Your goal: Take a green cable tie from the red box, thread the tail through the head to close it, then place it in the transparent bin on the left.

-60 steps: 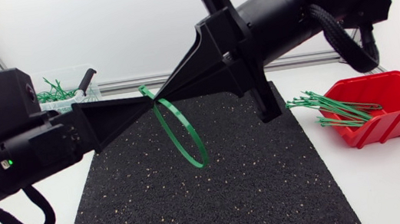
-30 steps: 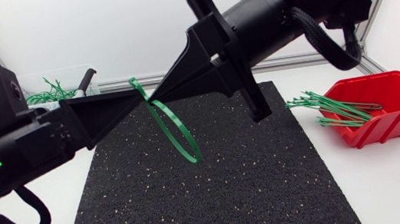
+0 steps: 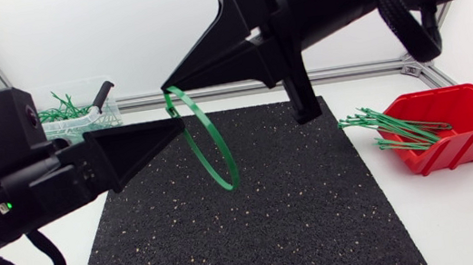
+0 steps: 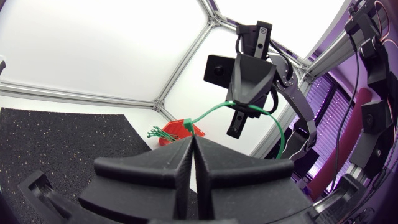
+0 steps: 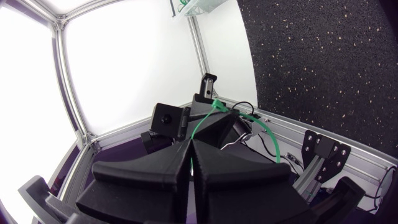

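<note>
**Booth:** Where's the green cable tie (image 3: pixel 230 161) right now?

**Me:** In the air over the far edge of the black mat (image 3: pixel 302 215), strung between my two tips. My right gripper (image 3: pixel 168 86) is clamped on it up top. My left gripper (image 3: pixel 179 121) sits just below with its fingers pressed together. The strand runs right to their tip, and I read it as pinched there. The loop dangles under both and looks closed.

**Booth:** And the drop-off?

**Me:** The transparent bin (image 3: pixel 80 124) is at the bench's far left corner, on my left gripper's side. It's well apart from the red box (image 3: pixel 470 134) at the right edge. The left arm is the nearer one, no contest. The loop's long axis slants downward, so my call is that the right lets go and the left carries it over, low end first.
</note>
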Motion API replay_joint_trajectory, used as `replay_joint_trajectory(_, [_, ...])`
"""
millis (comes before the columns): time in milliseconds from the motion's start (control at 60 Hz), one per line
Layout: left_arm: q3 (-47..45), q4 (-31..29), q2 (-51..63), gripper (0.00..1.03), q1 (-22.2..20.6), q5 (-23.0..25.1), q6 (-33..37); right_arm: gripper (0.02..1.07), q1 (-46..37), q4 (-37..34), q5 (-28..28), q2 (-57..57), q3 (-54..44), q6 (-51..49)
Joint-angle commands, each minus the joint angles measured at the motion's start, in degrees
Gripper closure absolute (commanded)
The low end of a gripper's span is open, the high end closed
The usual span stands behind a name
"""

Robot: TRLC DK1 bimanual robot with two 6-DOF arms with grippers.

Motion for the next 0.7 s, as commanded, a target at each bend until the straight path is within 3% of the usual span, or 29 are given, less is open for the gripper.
replay_joint_trajectory(0, [-0.86,0.63,-0.81,1.00,-0.74,0.82,1.02,1.01,-0.14,0.93,0.93,0.22,1.01,2.28])
replay_joint_trajectory(683, [-0.86,0.45,-1.78,1.00,-0.47,0.12,1.20,1.01,-1.11,1.98,0.84,0.66,-4.61,1.40])
